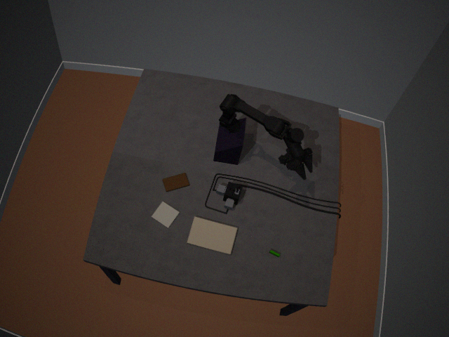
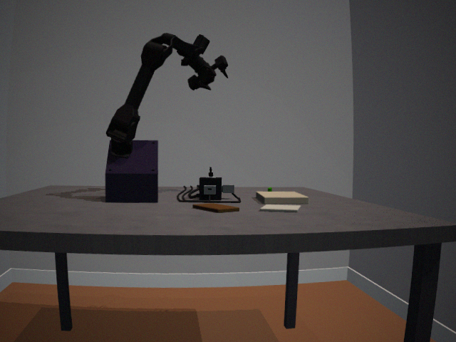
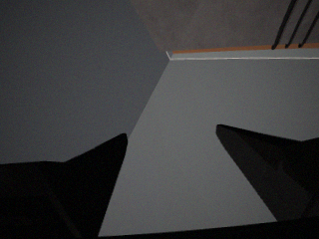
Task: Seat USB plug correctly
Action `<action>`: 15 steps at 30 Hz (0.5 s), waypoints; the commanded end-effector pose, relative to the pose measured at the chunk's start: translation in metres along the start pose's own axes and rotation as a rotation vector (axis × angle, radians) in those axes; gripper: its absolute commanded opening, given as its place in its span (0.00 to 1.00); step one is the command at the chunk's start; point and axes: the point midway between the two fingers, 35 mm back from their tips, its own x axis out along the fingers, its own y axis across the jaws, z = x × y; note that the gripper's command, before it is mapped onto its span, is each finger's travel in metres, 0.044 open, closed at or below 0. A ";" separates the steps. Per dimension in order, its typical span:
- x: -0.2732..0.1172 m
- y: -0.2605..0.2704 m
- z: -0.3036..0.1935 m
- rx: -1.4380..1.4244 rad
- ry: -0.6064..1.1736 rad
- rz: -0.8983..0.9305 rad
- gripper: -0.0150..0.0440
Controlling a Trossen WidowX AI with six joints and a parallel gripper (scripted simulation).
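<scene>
The power cube (image 1: 229, 194) (image 2: 218, 182) is a small black block standing on the table. The USB plug (image 1: 237, 191) (image 2: 210, 174) is small and stands upright out of the top of the cube. Which way round it sits and how deep it is are too small to tell. My gripper (image 1: 308, 174) (image 2: 219, 83) (image 3: 170, 132) is open and empty. It hangs high above the table, well above the cube and off to its right in the top view. The cube and the plug are not in the wrist view.
Two grey plugs (image 1: 221, 188) (image 1: 229, 203) sit on the cube's sides, with dark cables (image 1: 286, 190) running right. A brown block (image 1: 176, 182), a pale square (image 1: 165, 214), a cream slab (image 1: 212, 235) and a green piece (image 1: 274, 253) lie around. The arm stands on a purple box (image 2: 132, 187).
</scene>
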 end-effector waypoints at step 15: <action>-0.009 -0.053 0.335 -0.103 -0.784 -0.533 1.00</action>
